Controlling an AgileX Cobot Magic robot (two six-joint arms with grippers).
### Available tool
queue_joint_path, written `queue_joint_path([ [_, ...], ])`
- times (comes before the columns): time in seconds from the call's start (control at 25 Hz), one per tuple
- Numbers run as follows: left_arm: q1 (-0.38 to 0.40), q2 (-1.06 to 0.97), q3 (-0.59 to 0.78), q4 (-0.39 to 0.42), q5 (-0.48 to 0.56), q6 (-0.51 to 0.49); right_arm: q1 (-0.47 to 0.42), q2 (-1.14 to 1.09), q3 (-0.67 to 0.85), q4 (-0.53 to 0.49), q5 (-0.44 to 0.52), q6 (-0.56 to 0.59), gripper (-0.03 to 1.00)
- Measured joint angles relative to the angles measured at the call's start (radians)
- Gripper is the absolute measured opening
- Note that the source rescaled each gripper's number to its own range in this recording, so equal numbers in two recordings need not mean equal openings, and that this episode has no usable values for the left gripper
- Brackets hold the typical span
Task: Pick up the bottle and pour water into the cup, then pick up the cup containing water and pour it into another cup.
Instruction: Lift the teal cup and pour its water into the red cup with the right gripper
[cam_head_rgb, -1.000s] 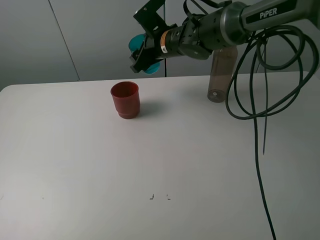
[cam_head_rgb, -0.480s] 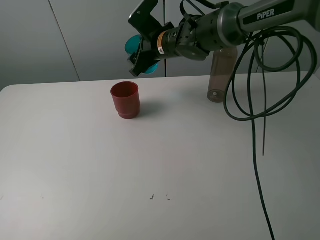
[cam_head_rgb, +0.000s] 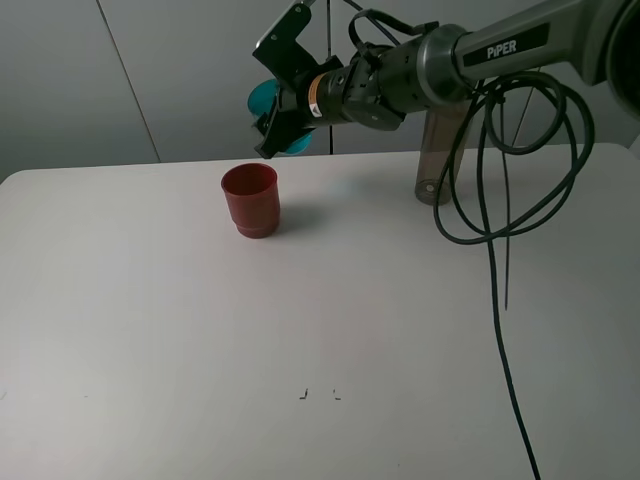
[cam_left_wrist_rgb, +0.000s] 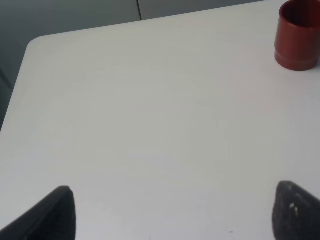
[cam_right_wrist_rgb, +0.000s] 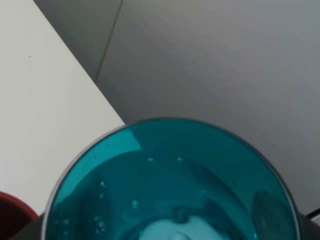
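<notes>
Over the white desk (cam_head_rgb: 150, 330) we are gripping a teal translucent tumbler (cam_head_rgb: 264, 98) in right jaws, one o'clock of the red-brown cup (cam_head_rgb: 250, 200); left jaws gaping, empty.

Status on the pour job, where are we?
Done, apparently: bottle stands on the table, ungripped; droplets show inside the teal cup. In hand: right end effector holds that cup tilted in the air, roughly over the red cup. Left: the pour itself; no stream visible.

- cup (cam_head_rgb: 262, 97): teal, translucent, droplets inside, tipped sideways, clamped in right gripper (cam_head_rgb: 271, 101).
- another cup (cam_head_rgb: 250, 198): red-brown, upright, just below the gripper.
- bottle (cam_head_rgb: 433, 165): smoky grey-brown, upright, well apart from the gripper.
</notes>
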Motion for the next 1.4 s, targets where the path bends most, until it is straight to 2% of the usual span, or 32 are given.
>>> queue_joint_path([
  [0.68, 0.0, 0.0, 0.0, 0.0, 0.0, 0.0, 0.002, 0.028, -0.036, 0.0, 0.0, -0.021, 0.15],
  [1.24, 0.0, 0.0, 0.0, 0.0, 0.0, 0.0, 0.018, 0.028, -0.036, -0.024, 0.0, -0.291, 0.15],
  [1.4, 0.0, 0.0, 0.0, 0.0, 0.0, 0.0, 0.025, 0.028, -0.036, -0.024, 0.0, -0.401, 0.15],
])
